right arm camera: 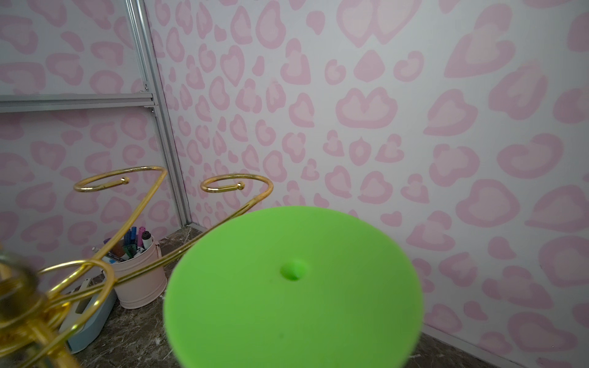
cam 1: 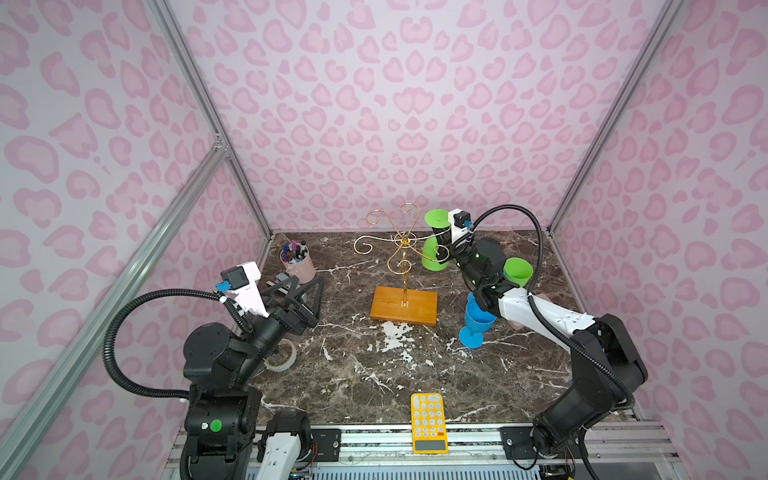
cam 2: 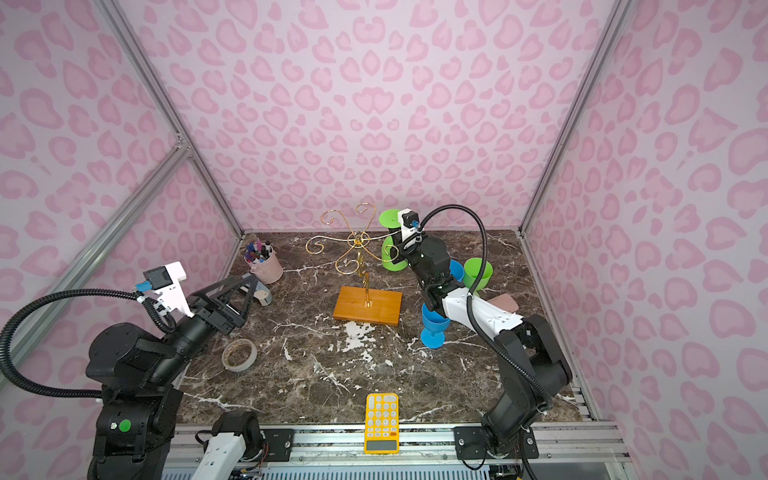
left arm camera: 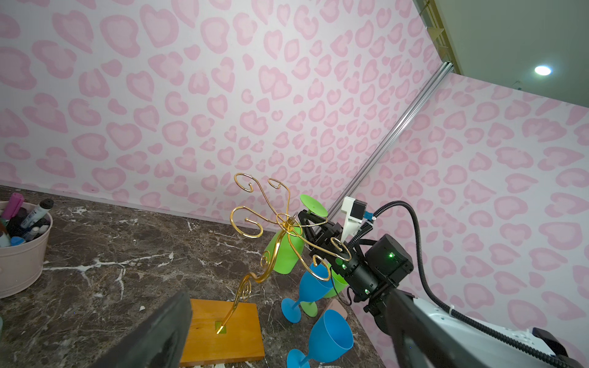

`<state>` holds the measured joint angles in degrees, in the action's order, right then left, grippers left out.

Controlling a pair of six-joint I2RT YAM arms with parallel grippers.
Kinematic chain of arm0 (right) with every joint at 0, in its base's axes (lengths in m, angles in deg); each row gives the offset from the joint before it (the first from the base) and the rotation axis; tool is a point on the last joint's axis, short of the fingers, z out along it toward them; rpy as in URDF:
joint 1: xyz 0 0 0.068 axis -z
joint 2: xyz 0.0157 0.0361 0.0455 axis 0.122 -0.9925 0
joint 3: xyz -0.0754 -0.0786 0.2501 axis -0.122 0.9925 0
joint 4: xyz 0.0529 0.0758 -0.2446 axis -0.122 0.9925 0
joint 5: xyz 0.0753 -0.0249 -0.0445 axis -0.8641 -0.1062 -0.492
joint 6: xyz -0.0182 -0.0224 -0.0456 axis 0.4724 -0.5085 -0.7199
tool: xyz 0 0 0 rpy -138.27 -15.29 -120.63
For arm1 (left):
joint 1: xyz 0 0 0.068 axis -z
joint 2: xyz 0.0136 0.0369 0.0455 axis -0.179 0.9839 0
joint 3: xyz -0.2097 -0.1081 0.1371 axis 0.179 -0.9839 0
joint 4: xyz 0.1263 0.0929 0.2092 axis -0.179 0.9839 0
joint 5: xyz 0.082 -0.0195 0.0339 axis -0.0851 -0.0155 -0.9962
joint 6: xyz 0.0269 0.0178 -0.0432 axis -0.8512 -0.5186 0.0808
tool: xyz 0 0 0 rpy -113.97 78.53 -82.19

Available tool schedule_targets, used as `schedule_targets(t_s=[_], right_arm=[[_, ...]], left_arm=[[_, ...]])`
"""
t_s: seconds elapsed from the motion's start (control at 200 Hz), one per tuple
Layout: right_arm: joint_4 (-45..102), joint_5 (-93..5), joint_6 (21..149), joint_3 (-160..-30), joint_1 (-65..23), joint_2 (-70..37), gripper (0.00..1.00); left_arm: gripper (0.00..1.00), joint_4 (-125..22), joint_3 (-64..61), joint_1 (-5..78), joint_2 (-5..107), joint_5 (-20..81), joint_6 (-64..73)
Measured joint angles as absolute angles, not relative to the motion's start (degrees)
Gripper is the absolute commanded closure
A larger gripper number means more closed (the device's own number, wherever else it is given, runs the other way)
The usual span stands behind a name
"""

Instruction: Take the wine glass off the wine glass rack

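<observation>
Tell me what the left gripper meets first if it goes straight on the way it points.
Probably the wine glass rack: the open left gripper aims toward its gold stem above the wooden base. Depth is unclear.

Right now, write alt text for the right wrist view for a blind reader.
The flat round foot of a bright green plastic wine glass fills the foreground. Behind it curl scroll arms of a gold wire wine glass rack, then a pale pink bucket of markers on a dark marble tabletop, against pink heart-print walls.
</observation>
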<state>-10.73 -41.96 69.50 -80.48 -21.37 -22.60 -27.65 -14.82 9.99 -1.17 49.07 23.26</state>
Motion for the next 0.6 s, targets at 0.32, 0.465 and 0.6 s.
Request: schedule_targets(t_s=[0.32, 0.465, 0.6], right_arm=[[-8.82, -42.01, 70.11, -81.77, -21.33, -22.8, 1.0], [-8.82, -42.03, 70.97, -82.18, -21.22, -23.3, 1.0], [-9.3, -42.01, 71.25, -81.77, -21.22, -23.3, 1.0]], left_arm=[[0.04, -27.89, -14.61, 9.99, 0.68, 49.26, 23.74], [0.04, -28.37, -14.8, 9.99, 0.31, 49.26, 24.22], [0.03, -29.64, -15.48, 9.99, 0.64, 49.52, 25.1]])
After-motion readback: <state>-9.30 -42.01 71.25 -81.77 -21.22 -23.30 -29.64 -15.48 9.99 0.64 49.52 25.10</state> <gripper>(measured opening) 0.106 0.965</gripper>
